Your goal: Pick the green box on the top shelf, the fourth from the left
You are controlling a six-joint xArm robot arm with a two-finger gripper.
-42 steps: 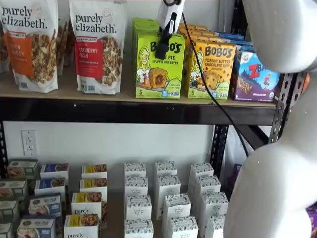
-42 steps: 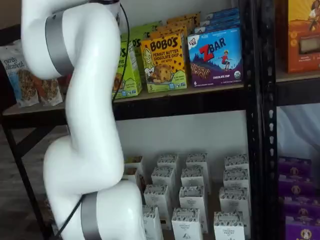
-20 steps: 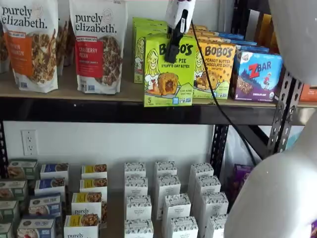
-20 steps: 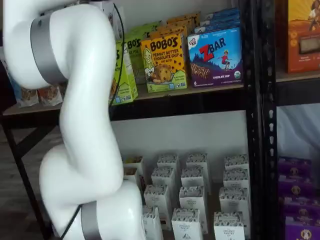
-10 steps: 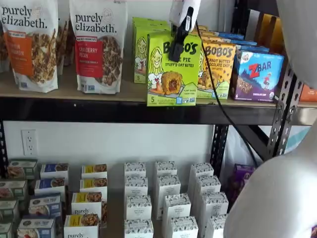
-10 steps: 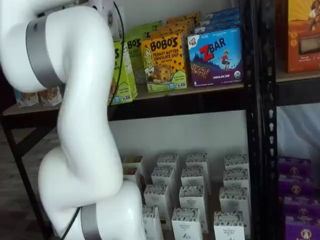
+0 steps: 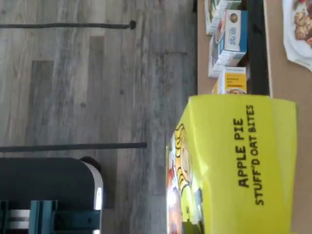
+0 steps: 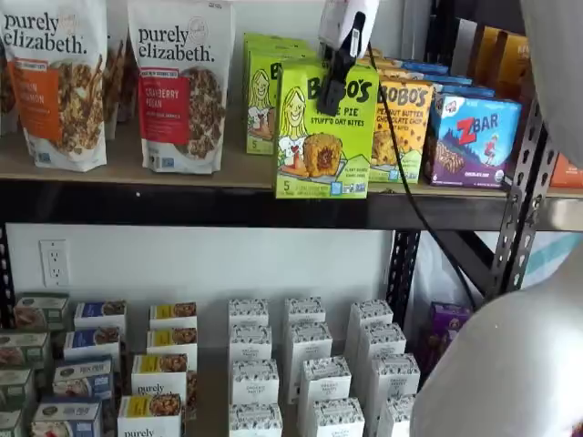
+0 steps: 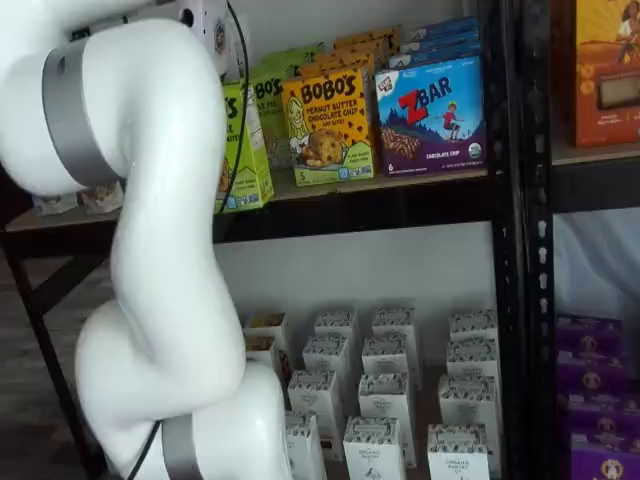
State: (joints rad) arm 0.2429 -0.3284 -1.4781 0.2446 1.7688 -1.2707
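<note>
In a shelf view the tool (image 8: 333,94) hangs from the top edge at upper centre, its black fingers clenched on the green box (image 8: 325,129). The box stands upright at the front edge of the top shelf (image 8: 228,206), its bottom over the black rail, forward of the other green cartons (image 8: 262,86) and just left of the yellow-orange Bobo's box (image 8: 405,127). In the wrist view the box (image 7: 239,163) fills the lower right, above grey floor (image 7: 97,87).
</note>
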